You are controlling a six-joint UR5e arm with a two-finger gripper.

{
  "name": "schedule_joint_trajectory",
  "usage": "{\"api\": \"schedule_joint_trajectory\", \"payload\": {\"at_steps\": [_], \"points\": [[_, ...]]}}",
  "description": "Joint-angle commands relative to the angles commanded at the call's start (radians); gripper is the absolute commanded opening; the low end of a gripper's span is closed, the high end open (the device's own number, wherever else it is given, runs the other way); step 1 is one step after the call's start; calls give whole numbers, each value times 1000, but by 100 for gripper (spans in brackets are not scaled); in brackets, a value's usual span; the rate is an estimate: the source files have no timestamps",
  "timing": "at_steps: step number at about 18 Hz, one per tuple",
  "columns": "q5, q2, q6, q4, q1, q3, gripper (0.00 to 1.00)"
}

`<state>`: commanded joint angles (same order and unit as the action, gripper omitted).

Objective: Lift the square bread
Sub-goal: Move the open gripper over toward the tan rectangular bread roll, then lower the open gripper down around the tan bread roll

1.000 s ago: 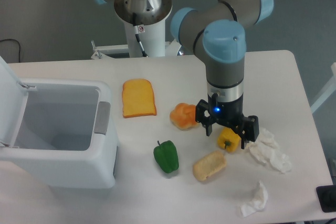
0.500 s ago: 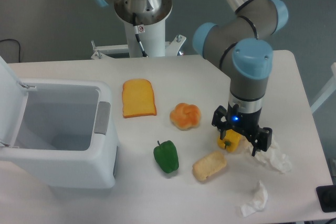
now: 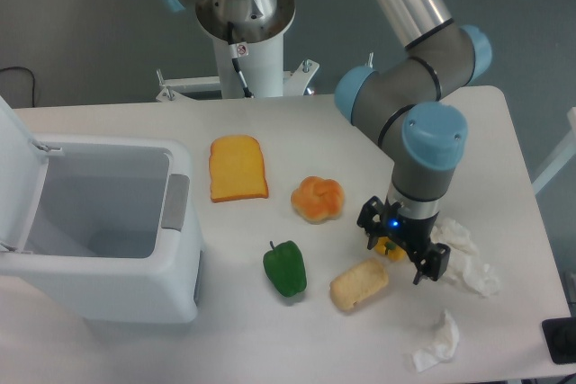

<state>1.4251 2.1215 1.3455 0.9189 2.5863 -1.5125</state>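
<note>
The square bread (image 3: 359, 283) lies flat on the white worktop (image 3: 297, 123), toward the front, its long side running diagonally. It is just right of the green pepper (image 3: 285, 268) and below the knotted bun (image 3: 319, 199). Nothing grips it.

The claw (image 3: 401, 250) hangs from the arm just above and to the right of the bread, its black fingers (image 3: 430, 263) pointing down and spread apart, released, with nothing between them. A blue light shows on the claw body. Behind it, a yellow pepper (image 3: 389, 245) is mostly hidden; only a small yellow patch shows. Whether the fingers touch the pepper or the bread cannot be told from this view.

A flat orange toast slice (image 3: 238, 168) lies well apart, up and to the left of the bun. Crumpled white tissue (image 3: 468, 258) lies to the right of the claw, and a second crumpled piece (image 3: 440, 343) sits near the front edge. A white bin (image 3: 99, 231) with its lid open stands at the left side of the worktop.
</note>
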Motion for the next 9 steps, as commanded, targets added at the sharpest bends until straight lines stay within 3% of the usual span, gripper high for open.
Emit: {"api": "schedule_joint_trajectory", "payload": {"at_steps": [9], "points": [[6, 35, 1, -3, -8, 14, 100]]}}
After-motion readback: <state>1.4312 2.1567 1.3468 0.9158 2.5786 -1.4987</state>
